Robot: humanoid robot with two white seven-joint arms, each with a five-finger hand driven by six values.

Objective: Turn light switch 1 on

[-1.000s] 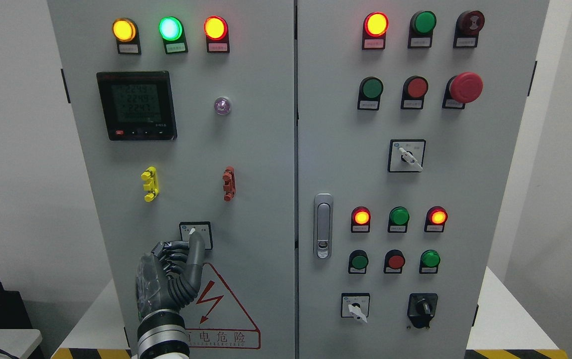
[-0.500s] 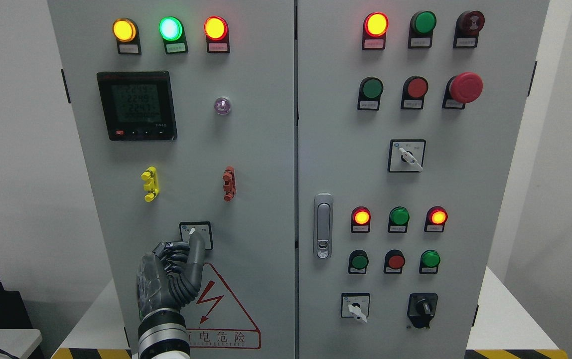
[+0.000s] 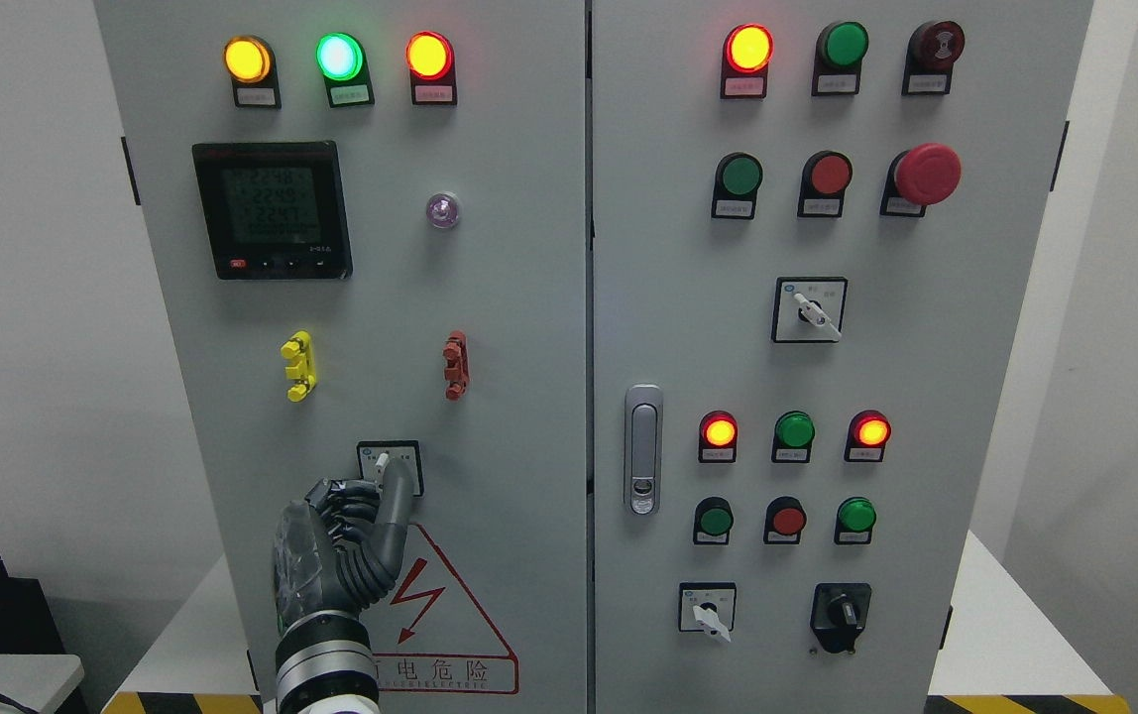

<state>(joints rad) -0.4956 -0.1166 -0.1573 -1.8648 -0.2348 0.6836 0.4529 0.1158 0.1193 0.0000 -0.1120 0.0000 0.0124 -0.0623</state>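
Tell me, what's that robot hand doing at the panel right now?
Left hand at the switch, one finger up against its knob, the rest curled. Right hand out of view. Nothing in the way.

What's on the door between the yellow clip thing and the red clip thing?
Nothing. In the head view the grey door is bare between the yellow clip and the red clip. The switch sits lower, where the left hand reaches.

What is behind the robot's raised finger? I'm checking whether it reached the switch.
The left hand points one finger at the switch, covering its lower part; only the white lever tip and plate top show.
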